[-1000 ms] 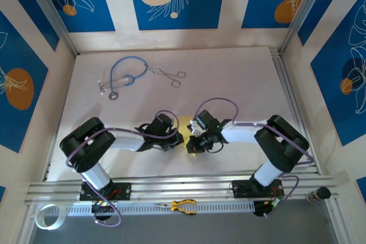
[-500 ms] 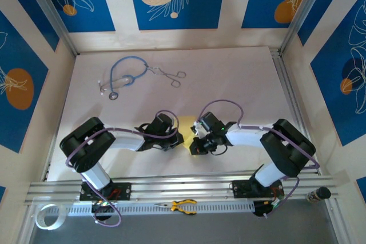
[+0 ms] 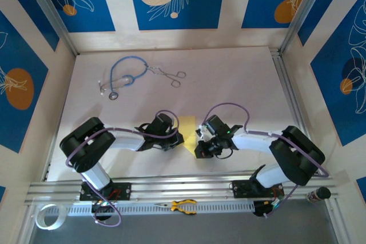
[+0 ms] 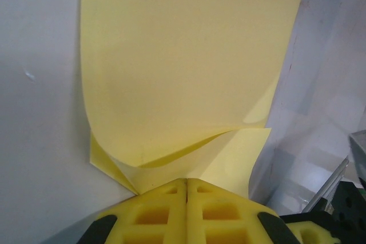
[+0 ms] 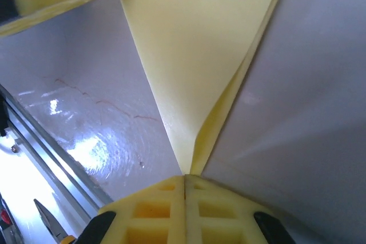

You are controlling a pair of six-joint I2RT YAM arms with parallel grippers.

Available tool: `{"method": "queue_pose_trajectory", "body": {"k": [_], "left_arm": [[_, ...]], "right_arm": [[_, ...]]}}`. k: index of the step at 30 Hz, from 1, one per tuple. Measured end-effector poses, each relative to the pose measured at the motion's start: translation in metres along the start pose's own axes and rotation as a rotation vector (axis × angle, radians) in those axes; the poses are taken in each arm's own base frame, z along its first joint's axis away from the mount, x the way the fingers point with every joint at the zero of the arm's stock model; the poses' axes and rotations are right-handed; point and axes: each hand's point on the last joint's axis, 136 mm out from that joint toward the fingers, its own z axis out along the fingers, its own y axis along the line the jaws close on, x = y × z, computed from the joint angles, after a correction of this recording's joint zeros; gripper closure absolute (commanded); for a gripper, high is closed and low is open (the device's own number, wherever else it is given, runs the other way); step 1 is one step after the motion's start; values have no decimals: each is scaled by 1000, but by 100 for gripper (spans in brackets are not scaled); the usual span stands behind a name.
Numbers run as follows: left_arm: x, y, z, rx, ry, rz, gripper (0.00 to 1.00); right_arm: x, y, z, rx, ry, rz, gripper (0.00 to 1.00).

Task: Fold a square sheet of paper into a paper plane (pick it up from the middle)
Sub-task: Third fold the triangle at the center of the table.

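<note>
The square sheet of paper (image 3: 187, 131), pale yellow, hangs between my two grippers near the table's front middle. In the left wrist view the sheet (image 4: 183, 55) is doubled over, its upper layer curling above a lower one. My left gripper (image 4: 187, 182) is shut on its near edge, and from above it (image 3: 178, 139) sits at the sheet's left side. In the right wrist view the paper (image 5: 189, 38) narrows to a folded point, with my right gripper (image 5: 185, 176) shut on that tip. From above, the right gripper (image 3: 198, 144) sits at the sheet's lower right.
A blue stethoscope (image 3: 123, 75) and metal forceps (image 3: 170, 75) lie at the table's far left. Yellow-handled pliers (image 3: 182, 205) and a tape roll (image 3: 46, 216) rest beyond the aluminium rail (image 3: 183, 187) at the near edge. Blue patterned walls surround the table.
My right gripper has drawn back to the right and toward the near edge, still shut on the paper. More yellow sheet shows between the grippers. The left gripper has stayed put.
</note>
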Motion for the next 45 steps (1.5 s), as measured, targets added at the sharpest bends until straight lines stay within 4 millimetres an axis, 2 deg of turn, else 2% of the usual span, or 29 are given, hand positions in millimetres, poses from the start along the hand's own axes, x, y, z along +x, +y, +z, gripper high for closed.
{"method": "queue_pose_trajectory", "body": {"k": [4, 8, 18, 25, 31, 38, 45], "left_arm": [[-2, -1, 0, -3, -11, -4, 93], [-9, -3, 2, -9, -37, -9, 93], [-17, -4, 3, -22, -76, -24, 92], [-17, -4, 3, -22, -76, -24, 88], [-20, -11, 2, -13, -78, 15, 76], [-21, -30, -9, 24, -81, 97, 87], [-12, -32, -1, 33, -28, 100, 88]], "right_arm": [[-15, 9, -17, -42, -74, 8, 96], [-31, 12, -26, -94, -118, 50, 96], [-64, 26, -11, -149, -89, 102, 95], [-58, 6, 7, -94, -37, 159, 97], [-54, -3, 10, -81, -30, 182, 97], [-54, -3, 11, -88, -28, 182, 97], [-54, -3, 11, -88, -28, 184, 98]]}}
